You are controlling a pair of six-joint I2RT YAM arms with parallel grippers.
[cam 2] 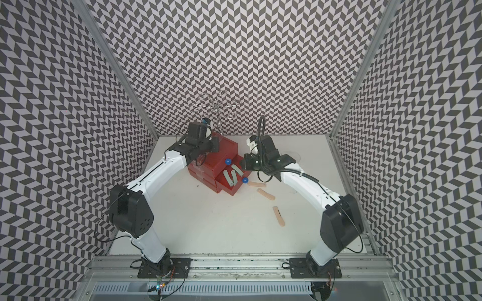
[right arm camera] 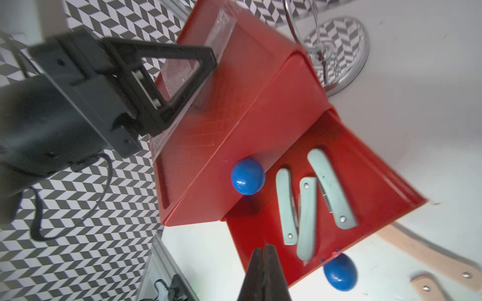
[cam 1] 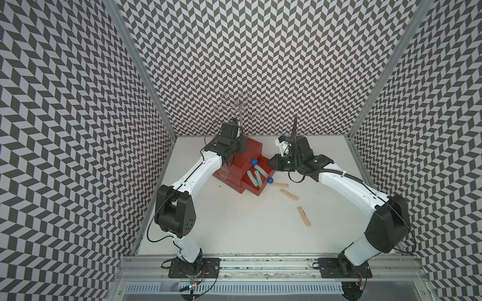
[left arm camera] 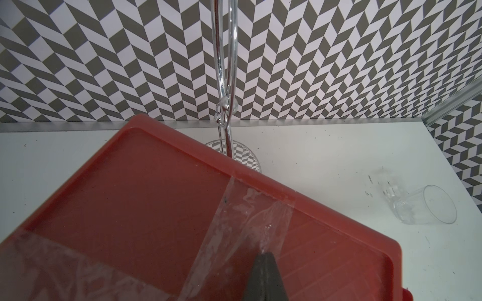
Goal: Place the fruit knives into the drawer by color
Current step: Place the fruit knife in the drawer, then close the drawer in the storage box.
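Lying in the pulled-out tray point(right arm camera: 370, 182) of the red drawer cabinet point(cam 1: 250, 149) are three pale teal fruit knives point(right arm camera: 307, 219), flat and close together. Three peach knives point(cam 1: 289, 194) lie on the table point(cam 1: 234, 234) at about 4 o'clock from the cabinet; the nearest is just beside the tray's blue knob point(cam 1: 270, 180). No other knives are in view.

Right gripper point(right arm camera: 263, 258): jaws together, empty, close over the tray's edge. Left gripper point(left arm camera: 264, 256): jaws together, tip on the taped cabinet top.

Risks, as judged:
- Peach dropped into this tray mixes colours; another drawer must be opened.
- Knives are thin and flat on the table, so a pinch may skid off or scrape.
- The round knob is easy to slip from.
- The cabinet looks light; if the left tip slides on the tape, pulling drags the whole box.

Surface: white, scuffed, speckled. A chrome wire stand point(cam 1: 241, 109) is at 12 o'clock behind the cabinet. A clear cup point(left arm camera: 427, 208) stands upright. Chevron-patterned walls point(cam 1: 260, 52) close three sides.
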